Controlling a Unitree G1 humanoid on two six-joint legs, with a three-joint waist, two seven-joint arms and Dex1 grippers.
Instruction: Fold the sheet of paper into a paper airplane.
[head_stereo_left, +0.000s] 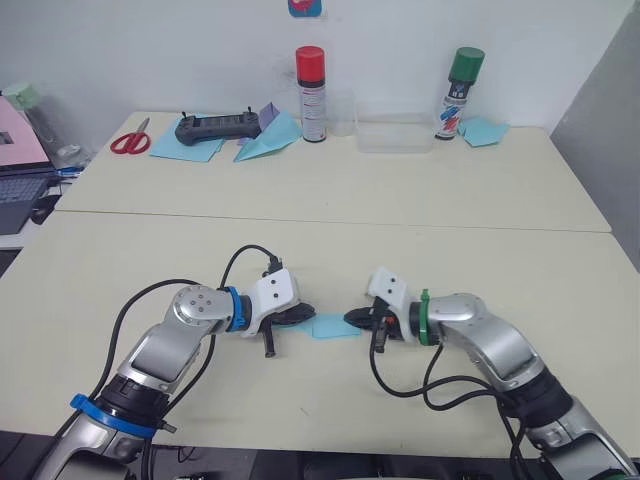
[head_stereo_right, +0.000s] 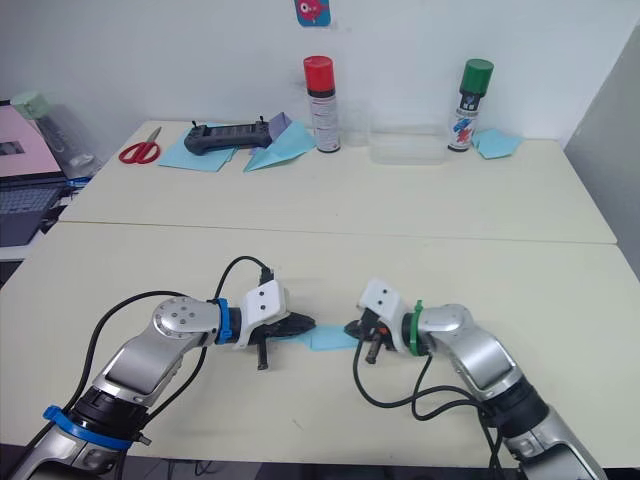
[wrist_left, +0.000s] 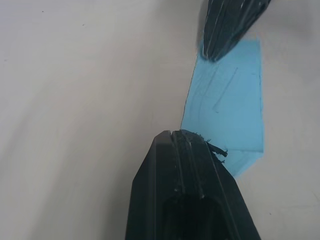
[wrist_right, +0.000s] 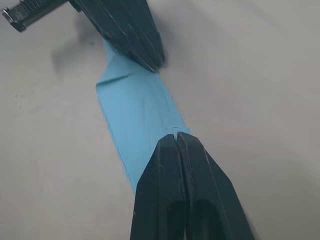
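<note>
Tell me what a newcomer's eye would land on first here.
First, the two grippers meeting at the near table's middle: the left gripper and right gripper, the left shut on an end of the sheet of paper lying flat between them, the right shut over the top of it. Next, the red-capped spray can and green-capped spray can standing by the far wall.
</note>
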